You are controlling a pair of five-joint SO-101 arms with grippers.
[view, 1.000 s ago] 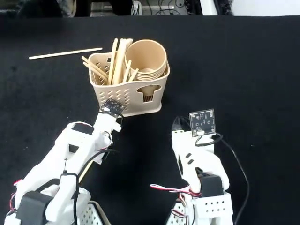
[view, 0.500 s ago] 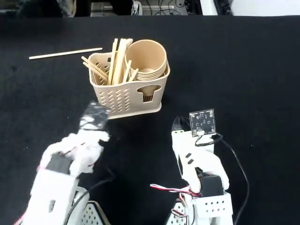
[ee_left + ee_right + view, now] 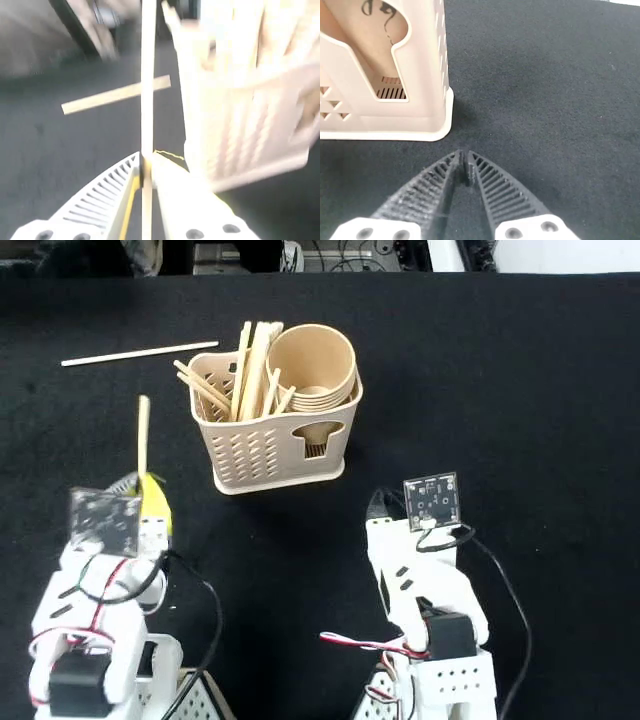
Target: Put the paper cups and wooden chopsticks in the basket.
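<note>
A beige slotted basket [image 3: 262,447] stands mid-table with stacked paper cups [image 3: 312,362] and several wooden chopsticks [image 3: 250,365] upright in it. Left of the basket, my left gripper [image 3: 148,485] is shut on a wooden chopstick [image 3: 143,432] that points toward the table's far side. In the left wrist view this gripper [image 3: 145,162] pinches that chopstick [image 3: 148,75], with the basket [image 3: 240,125] close beside it. Another chopstick [image 3: 140,353] lies loose at the far left [image 3: 116,94]. My right gripper [image 3: 464,161] is shut and empty, low in front of the basket [image 3: 427,75].
Black cloth covers the table [image 3: 520,390]. The right arm [image 3: 420,570] rests near the front edge, its gripper [image 3: 378,505] just short of the basket. Open cloth lies to the right and at the far left.
My left arm has swung left from the basket's front. The chopstick it holds now sticks out ahead of it. The right arm has kept still.
</note>
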